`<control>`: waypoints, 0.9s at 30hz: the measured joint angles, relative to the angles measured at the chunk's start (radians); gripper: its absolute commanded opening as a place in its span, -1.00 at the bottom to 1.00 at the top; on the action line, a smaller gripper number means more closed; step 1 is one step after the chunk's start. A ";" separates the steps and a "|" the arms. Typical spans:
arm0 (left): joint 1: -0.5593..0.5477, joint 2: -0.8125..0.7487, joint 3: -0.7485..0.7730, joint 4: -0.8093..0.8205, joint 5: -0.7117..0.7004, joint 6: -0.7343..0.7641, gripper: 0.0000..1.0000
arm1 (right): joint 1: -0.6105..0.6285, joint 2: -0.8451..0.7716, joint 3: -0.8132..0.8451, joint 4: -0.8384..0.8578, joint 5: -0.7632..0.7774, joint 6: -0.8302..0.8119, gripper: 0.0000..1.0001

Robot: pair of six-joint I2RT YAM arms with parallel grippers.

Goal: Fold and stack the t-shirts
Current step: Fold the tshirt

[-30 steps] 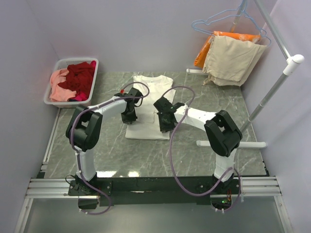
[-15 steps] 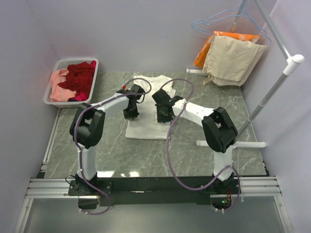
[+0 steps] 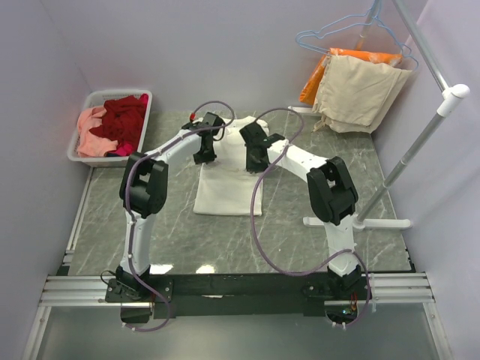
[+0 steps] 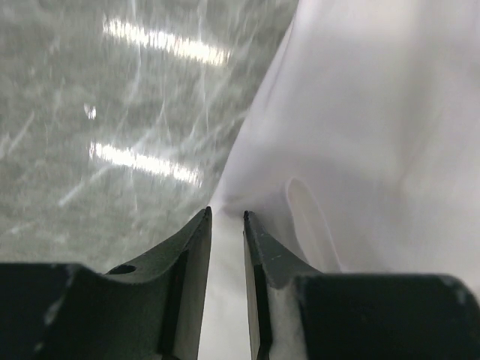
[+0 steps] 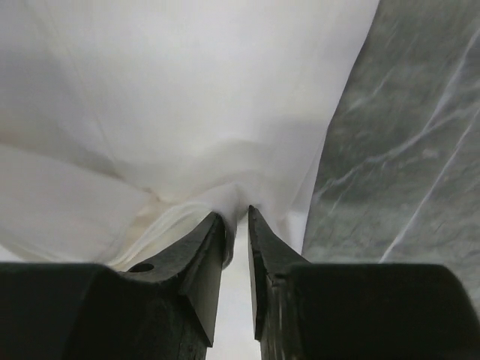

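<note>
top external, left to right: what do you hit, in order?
Laundry basket → left end effector → right end effector → beige cloth → rack pole. White t-shirt left out: it spans both end effectors, which are over it.

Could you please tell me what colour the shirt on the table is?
The shirt is white; the top view shows it best.

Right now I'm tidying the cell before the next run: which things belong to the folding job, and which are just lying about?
Job: white t-shirt, under left gripper and right gripper; dark red t-shirt, salmon pink t-shirt, both in the basket.
Lying about: beige cloth, orange cloth, wire hangers.
</note>
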 measured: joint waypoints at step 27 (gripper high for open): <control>0.059 -0.127 -0.141 -0.024 0.008 -0.024 -0.08 | -0.113 -0.164 -0.171 0.052 0.105 0.057 -0.14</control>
